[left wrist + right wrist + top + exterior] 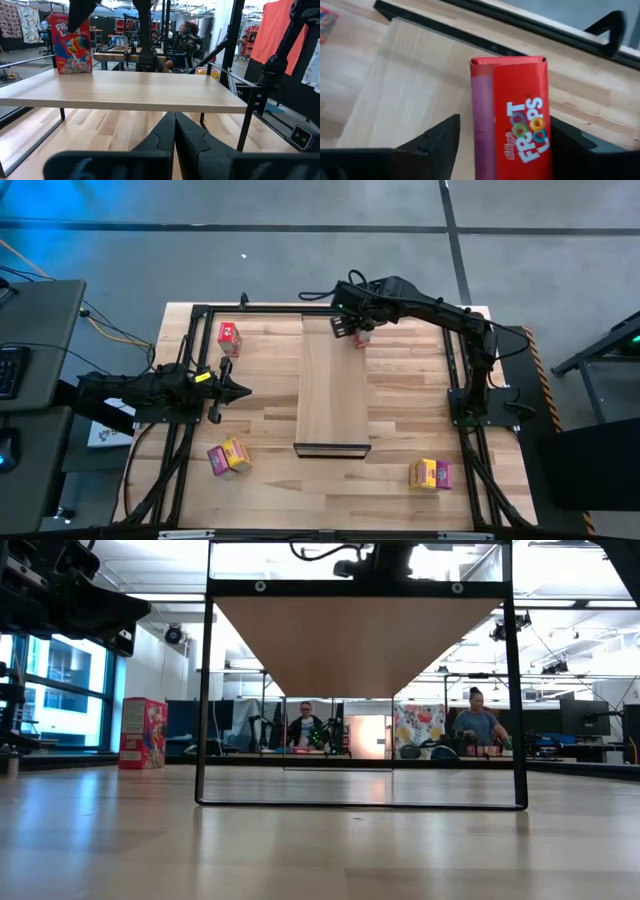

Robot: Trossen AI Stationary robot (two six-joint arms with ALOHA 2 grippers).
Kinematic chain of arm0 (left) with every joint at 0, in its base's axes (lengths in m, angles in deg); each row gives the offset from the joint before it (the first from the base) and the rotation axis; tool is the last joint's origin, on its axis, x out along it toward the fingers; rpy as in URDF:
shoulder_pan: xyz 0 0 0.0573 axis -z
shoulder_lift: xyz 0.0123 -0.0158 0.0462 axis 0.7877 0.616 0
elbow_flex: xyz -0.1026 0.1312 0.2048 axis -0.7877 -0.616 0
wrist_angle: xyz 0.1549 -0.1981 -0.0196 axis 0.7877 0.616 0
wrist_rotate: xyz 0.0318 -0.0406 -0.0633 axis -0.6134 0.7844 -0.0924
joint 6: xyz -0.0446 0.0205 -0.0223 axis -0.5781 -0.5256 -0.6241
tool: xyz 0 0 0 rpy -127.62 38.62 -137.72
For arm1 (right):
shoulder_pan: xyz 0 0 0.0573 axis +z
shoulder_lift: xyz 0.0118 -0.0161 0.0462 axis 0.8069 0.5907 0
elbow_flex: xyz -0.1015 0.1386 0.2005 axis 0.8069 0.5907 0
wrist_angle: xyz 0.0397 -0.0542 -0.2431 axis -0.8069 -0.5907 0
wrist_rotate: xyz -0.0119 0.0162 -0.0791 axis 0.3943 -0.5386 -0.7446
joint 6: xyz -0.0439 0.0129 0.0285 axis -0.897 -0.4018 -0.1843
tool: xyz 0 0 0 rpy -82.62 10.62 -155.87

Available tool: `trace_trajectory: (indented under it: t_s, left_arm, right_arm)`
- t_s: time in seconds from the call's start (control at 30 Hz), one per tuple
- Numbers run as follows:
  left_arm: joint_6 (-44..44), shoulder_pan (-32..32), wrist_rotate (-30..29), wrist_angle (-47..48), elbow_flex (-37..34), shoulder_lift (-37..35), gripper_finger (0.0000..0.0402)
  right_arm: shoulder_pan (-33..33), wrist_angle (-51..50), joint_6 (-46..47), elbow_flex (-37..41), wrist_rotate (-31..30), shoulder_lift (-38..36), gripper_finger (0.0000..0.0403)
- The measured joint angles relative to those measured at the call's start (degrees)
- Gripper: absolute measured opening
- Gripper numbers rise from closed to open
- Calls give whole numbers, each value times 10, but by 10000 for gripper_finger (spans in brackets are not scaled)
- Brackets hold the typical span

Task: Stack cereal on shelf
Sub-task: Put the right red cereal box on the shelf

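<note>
The shelf point(333, 390) is a long light-wood plank raised on black legs over the table's middle, with a dark bar at its near end. A red cereal box point(72, 45) stands upright on its bottom face at the shelf's far end. My right gripper point(352, 328) is open above it, pointing down, with a finger on either side of the box point(520, 120). My left gripper point(175, 131) is shut on nothing. It hovers low at the table's left side, pointing at the shelf. My right gripper stands open around the red box's upper part point(512, 90), coming from above. One finger point(437, 142) is clearly apart from the box. The other finger point(570, 145) is close beside the box's side, and I cannot tell whether it touches. The box rests on the shelf.
A second red box point(229, 337) stands on the table near the far left. Yellow and pink boxes sit in pairs near left point(229, 457) and near right point(430, 474). Black frame rails point(190, 380) run along the table's sides. People sit in the room beyond.
</note>
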Motion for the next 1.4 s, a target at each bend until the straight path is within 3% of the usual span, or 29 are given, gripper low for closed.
trace_trajectory:
  t_s: [0.67, 1.07, 1.4]
  left_arm:
    - [0, 0, 0, 0, 0, 0, 0]
    - [0, 0, 0, 0, 0, 0, 0]
    - [0, 0, 0, 0, 0, 0, 0]
  right_arm:
    - [-9, -50, -21, 0, 39, -5, 238]
    - [-8, -50, -36, 0, 113, -5, 238]
    - [-8, -38, -52, 0, 117, -5, 238]
